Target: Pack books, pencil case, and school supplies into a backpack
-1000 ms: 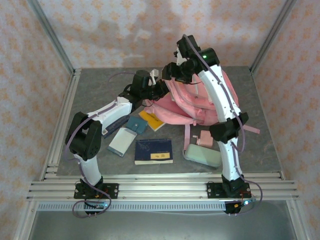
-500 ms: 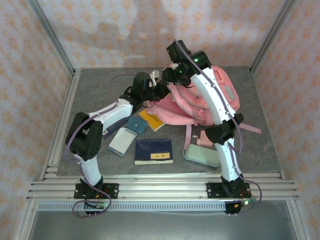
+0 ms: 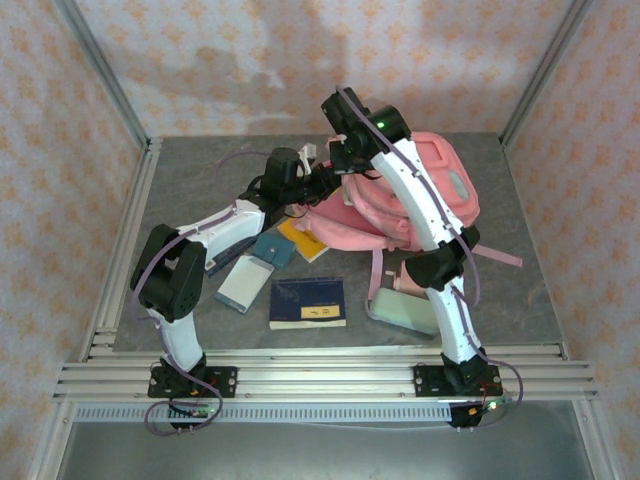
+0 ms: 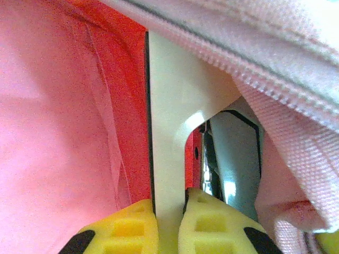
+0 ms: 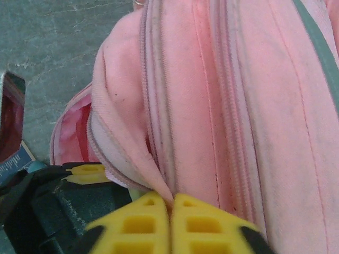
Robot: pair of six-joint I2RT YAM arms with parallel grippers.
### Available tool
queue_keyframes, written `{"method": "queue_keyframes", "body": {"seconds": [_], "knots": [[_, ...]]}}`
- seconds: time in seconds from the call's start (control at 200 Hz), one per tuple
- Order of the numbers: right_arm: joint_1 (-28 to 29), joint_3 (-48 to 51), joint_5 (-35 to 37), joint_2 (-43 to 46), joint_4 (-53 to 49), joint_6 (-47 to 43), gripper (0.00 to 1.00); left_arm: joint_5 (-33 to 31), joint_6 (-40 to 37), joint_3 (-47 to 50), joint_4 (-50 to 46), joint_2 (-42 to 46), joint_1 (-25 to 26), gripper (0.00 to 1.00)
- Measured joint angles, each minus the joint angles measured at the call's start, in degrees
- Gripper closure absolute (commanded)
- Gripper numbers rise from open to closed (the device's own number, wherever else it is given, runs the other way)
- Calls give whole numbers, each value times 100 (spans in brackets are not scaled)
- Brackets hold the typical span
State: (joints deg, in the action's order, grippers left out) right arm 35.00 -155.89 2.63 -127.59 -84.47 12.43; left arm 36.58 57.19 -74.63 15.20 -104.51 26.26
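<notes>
The backpack [image 3: 425,195] lies on its side at the far middle of the worktop [image 3: 200,175], its mouth turned toward the left arm. The right arm's fingers [image 5: 170,210] are pressed together on a fold of pink fabric just beside the zip, holding the edge of the opening up. The left arm's fingers [image 4: 168,222] sit inside that opening, narrow and pinching a flat white piece [image 4: 169,106] upright against the red-pink lining; I cannot tell for sure which of the supplies it is. The orange-yellow book [image 3: 308,243], the navy book [image 3: 308,302] and the mint pencil case [image 3: 405,310] lie outside on the worktop, so packing looks barely begun. The pinched fold is thin, so it could slide out of the right fingers and let the opening drop onto the left wrist. The white piece could catch on the zip edge if let go too near the lip and slide back out. The two wrists are close together above the mouth, so a careless withdrawal risks a knock, or drags the light bag over the books beside it.
</notes>
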Motion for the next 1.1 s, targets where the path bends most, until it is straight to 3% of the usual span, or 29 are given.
{"method": "queue_keyframes", "body": {"seconds": [0.21, 0.395, 0.555, 0.841, 1.101], "knots": [[9, -2, 39, 2, 70, -186, 100, -122, -125, 13, -251, 155, 0, 100], [11, 111, -48, 201, 420, -306, 100, -474, -798, -59, -1462, 704, 0, 100], [-15, 1047, -341, 994, 1158, -297, 100, -715, -1276, -442, -2330, 1060, 2, 100], [-219, 3101, -1513, 2398, 2352, -2, 100, -551, -1200, -483, -2345, 1187, 37, 100], [-470, 3357, -1646, 2651, 2542, 79, 100, -450, -994, -457, -2223, 1189, 116, 100]]}}
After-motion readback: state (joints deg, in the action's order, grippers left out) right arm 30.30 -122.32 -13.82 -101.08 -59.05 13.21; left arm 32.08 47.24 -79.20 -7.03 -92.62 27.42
